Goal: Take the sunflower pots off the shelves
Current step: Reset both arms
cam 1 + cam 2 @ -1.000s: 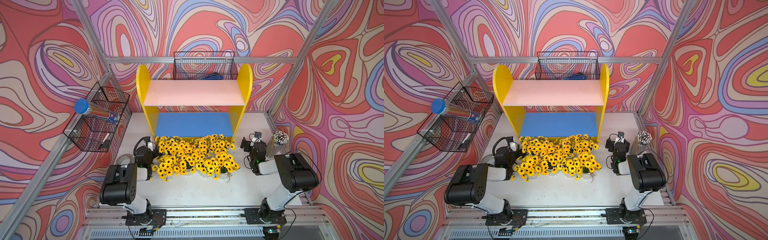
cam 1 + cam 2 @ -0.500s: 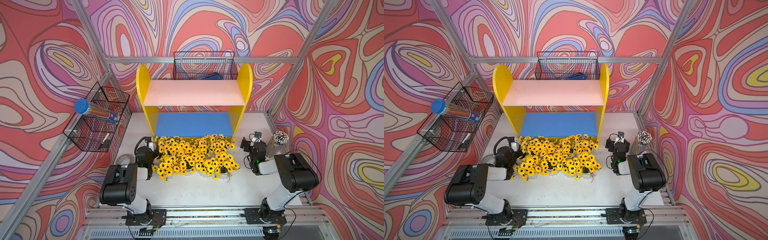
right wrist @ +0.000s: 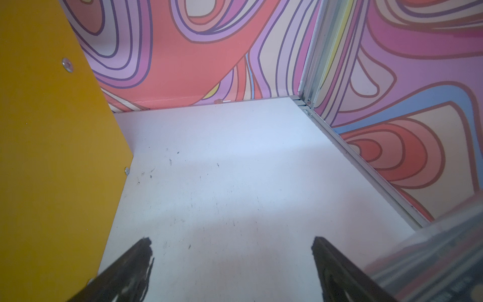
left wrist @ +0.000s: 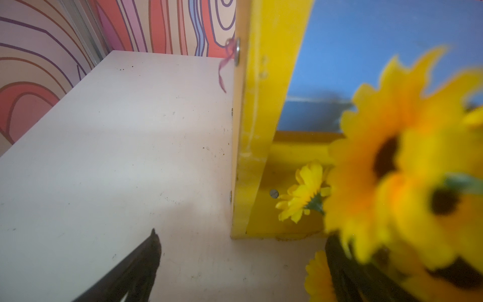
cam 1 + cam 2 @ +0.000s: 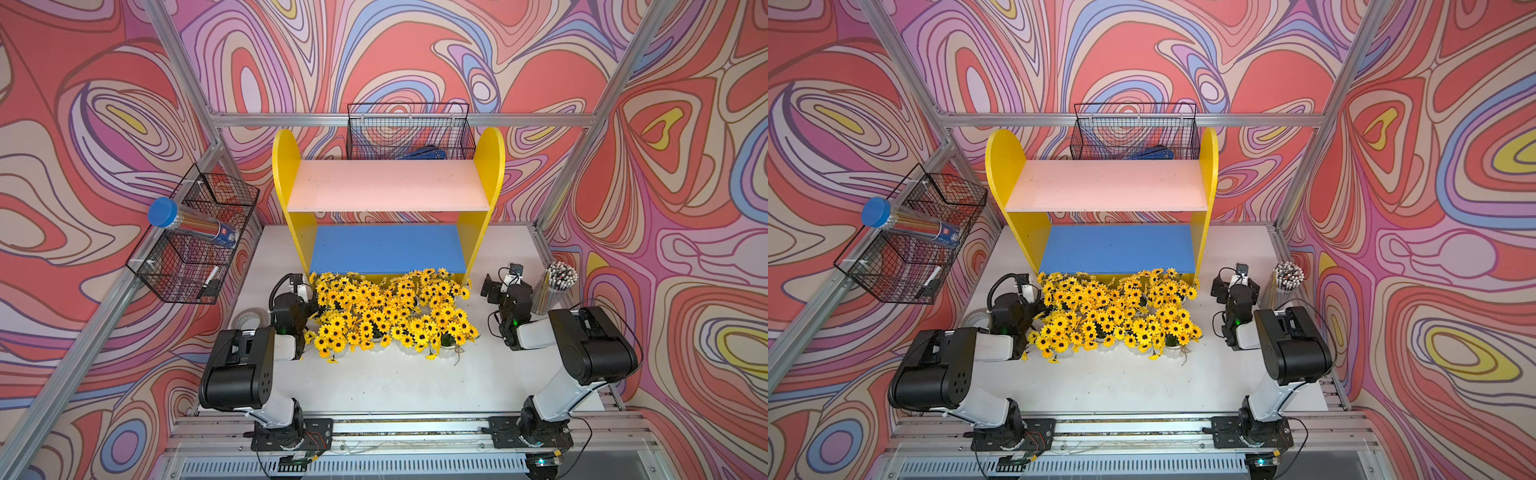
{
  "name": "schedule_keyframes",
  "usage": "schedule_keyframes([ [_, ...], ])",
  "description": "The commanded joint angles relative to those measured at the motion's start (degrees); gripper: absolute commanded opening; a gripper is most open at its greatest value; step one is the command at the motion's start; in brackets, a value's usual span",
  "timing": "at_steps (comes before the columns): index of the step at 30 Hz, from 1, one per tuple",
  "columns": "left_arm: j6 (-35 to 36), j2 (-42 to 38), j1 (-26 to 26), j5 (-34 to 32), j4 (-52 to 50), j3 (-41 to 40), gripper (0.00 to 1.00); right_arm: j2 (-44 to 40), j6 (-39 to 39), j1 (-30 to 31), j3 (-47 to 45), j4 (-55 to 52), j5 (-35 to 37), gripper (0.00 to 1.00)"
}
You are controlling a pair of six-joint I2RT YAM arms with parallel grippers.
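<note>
- The right gripper (image 3: 231, 241) stands with its jaws spread wide over bare table (image 5: 374, 386) and holds nothing, with the cup of pencils (image 5: 555, 289) just beside it.
- The left gripper (image 5: 306, 296) is also spread wide and empty, as far as I can tell (blurred blooms crowd one side of its wrist view).
- The sunflower pots (image 5: 390, 316) stand packed together on the table between the two grippers, just in front of the shelves (image 5: 492, 166).
- The pink upper board (image 5: 388, 187) and blue lower board (image 5: 386, 249) are both bare, so I judge the task done.
- The yellow, dark-centred blooms hide nearly every pot. Only a few white rims peep out at the near edge, so the count cannot be told.
</note>
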Motion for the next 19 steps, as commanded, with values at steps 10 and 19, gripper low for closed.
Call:
schedule_keyframes([
  [10,1.4,-0.6,-0.6,-0.2,-1.4,1.3,1.0,0.7,0.4,-0.4,0.6,-0.4,0.4,0.98],
  [19,1.6,-0.8,-1.3,-1.8,-1.3,1.2,1.0,0.6,0.3,-0.4,0.6,-0.3,0.3,0.98],
])
